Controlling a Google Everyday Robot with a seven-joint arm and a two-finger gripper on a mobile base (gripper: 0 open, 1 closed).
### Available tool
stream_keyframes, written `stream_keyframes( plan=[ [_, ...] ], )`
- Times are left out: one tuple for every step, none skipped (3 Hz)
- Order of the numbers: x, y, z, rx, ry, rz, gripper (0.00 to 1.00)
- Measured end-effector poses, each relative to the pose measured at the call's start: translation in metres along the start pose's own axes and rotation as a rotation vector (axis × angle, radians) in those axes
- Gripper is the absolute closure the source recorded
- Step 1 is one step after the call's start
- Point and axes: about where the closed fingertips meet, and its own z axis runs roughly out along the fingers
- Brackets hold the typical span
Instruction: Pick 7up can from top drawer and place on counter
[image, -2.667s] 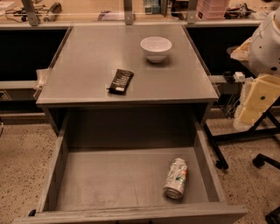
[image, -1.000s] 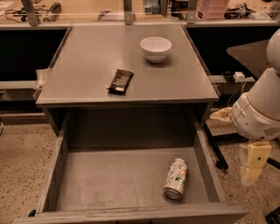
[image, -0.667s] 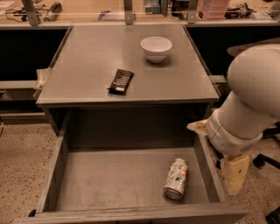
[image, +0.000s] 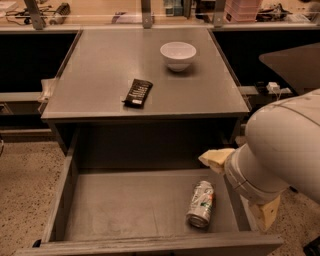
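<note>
The 7up can (image: 201, 204) is seen lying on its side in the open top drawer (image: 125, 202), near the front right corner. The hand (image: 218, 159) is held just above the can by the drawer's right wall, and it is open.

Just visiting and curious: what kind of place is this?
Probably a robotics test lab: bare grey counter with open top drawer holding a 7up can, cluttered workbenches behind, gripper at the drawer's right.
</note>
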Motion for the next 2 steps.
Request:
stream_keyframes(
  plan=[
    [0.007,-0.02,0.043,-0.025,-0.121,-0.112,0.0],
    [0.005,-0.026,0.082,-0.056,-0.214,-0.27,0.0]
  ],
)
